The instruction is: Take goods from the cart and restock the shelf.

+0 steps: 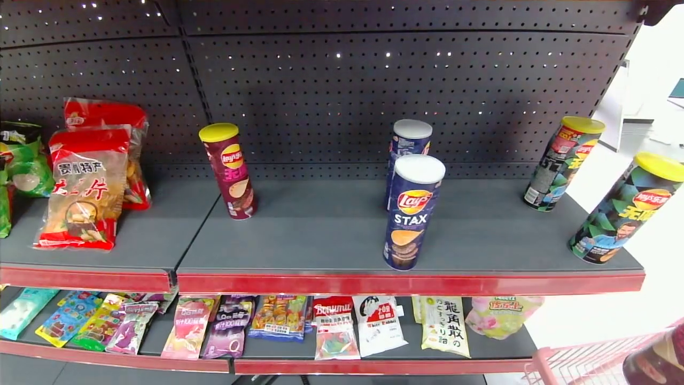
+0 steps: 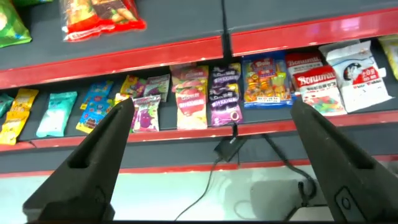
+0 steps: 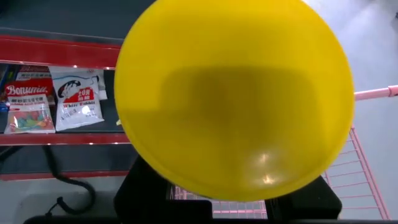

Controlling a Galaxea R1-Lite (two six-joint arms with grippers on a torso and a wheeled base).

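Observation:
My right gripper (image 3: 229, 208) is shut on a chip can whose yellow lid (image 3: 233, 93) faces the wrist camera; the can's dark red body (image 1: 656, 357) shows at the lower right edge of the head view, above the pink cart (image 1: 582, 364). My left gripper (image 2: 211, 106) is open with nothing between its fingers (image 2: 102, 149), held in front of the lower shelf (image 2: 186, 135). On the upper shelf (image 1: 331, 240) stand a dark red can (image 1: 228, 171), two blue cans (image 1: 411, 211), and two dark green cans (image 1: 564, 163) at the right end.
Red snack bags (image 1: 85, 187) and green bags (image 1: 21, 160) lean at the upper shelf's left end. The lower shelf carries a row of small candy and snack bags (image 1: 278, 321). Bare shelf lies between the dark red can and the blue cans. A cable (image 2: 230, 149) hangs below the lower shelf.

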